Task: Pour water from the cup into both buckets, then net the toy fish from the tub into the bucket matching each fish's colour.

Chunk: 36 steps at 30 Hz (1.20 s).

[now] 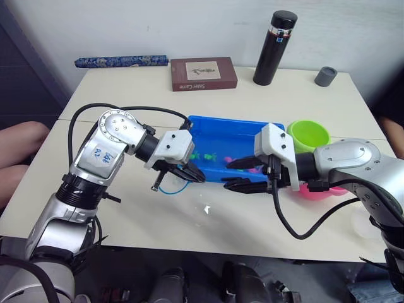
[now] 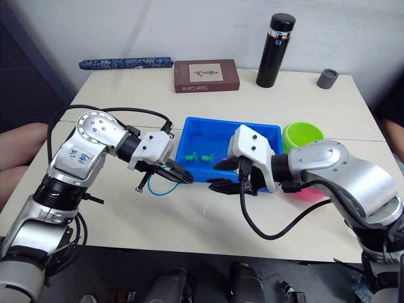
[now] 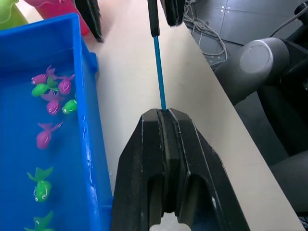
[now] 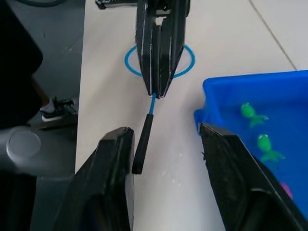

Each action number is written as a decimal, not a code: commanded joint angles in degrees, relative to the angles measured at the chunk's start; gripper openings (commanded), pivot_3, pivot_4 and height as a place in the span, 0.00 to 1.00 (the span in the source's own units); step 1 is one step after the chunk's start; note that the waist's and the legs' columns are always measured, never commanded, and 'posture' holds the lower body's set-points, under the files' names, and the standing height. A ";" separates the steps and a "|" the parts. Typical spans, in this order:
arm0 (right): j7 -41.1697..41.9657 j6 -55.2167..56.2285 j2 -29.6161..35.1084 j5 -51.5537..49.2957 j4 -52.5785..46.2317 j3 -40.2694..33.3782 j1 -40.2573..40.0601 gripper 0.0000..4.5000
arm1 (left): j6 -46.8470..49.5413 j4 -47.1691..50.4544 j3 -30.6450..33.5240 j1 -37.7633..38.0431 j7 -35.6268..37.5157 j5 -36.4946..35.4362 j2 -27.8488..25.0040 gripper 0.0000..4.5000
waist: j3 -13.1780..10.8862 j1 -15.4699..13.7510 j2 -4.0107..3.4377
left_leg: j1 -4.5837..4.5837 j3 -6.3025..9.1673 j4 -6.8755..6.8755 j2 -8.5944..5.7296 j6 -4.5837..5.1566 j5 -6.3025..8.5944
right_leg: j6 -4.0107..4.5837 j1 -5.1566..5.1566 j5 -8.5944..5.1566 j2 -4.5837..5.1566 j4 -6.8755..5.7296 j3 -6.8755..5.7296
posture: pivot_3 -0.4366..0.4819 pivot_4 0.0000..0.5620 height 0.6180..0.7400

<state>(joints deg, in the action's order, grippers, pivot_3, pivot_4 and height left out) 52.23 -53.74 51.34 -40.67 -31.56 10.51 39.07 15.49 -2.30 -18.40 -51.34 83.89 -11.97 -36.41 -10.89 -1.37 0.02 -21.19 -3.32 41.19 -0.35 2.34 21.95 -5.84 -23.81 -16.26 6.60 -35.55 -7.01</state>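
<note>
Fish point(image 3: 48, 137) all in tub point(image 1: 208, 124); netting not begun. Left pincer point(image 1: 183, 172) clenched on net point(image 4: 160, 60) beside tub; right pincer point(image 1: 242, 174) released, near handle.

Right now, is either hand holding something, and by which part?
The left hand pinches the net by its thin handle; the right hand is open, holding nothing.

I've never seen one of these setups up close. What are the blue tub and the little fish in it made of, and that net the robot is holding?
The tub looks like glossy moulded plastic: uniform bright blue, a smooth shiny rim. The toy fish seem plastic too, in solid pink and green with a slight sheen. The net, held by the left gripper, has a thin blue hoop, probably plastic or coated wire, on a thin handle.
</note>
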 commanded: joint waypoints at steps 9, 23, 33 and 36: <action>0.17 1.79 -0.32 4.15 -1.23 -0.66 -0.04 0.52 | -2.75 -3.63 -0.19 -3.21 -0.97 2.51 1.96 0.00 | 0.00 0.04 0.00 | -0.01 0.01 0.00 0.00 0.00 0.00 | -0.01 0.00 0.00 0.01 0.00 -0.20 | 0.48 0.27 1.00; 1.50 4.80 -1.05 6.99 -0.93 -0.62 -1.09 0.02 | -5.13 -7.03 -0.46 -3.66 -1.26 4.06 3.29 0.00 | 0.00 0.03 0.00 | -0.02 0.02 0.01 0.00 0.00 0.00 | -0.01 0.00 0.00 0.01 0.00 -0.22 | 0.48 0.27 1.00; 1.92 4.66 -1.30 7.15 -1.19 -0.96 -1.57 0.00 | 2.56 -6.39 2.74 -4.39 -1.32 -0.99 4.35 0.15 | 0.00 0.03 0.00 | -0.02 0.02 0.01 0.00 0.00 0.00 | -0.01 0.00 0.00 0.01 0.00 -0.23 | 0.48 0.27 1.00; 1.65 4.19 -0.49 6.90 -1.72 -2.49 -1.85 0.00 | 11.53 -6.77 7.26 -5.86 -1.74 -6.95 4.49 0.40 | 0.00 0.05 0.00 | -0.04 0.06 0.04 0.00 0.00 0.00 | -0.01 0.01 0.00 0.01 0.00 -0.24 | 0.48 0.27 1.00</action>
<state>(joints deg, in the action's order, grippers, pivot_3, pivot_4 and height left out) 53.74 -49.90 50.31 -33.04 -31.47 10.72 37.20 22.86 -9.94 -15.25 -54.77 82.45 -15.09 -31.63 -10.90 -1.32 0.02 -21.27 -3.23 41.24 -0.34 2.34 21.95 -5.85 -23.80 -16.26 6.61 -35.55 -7.27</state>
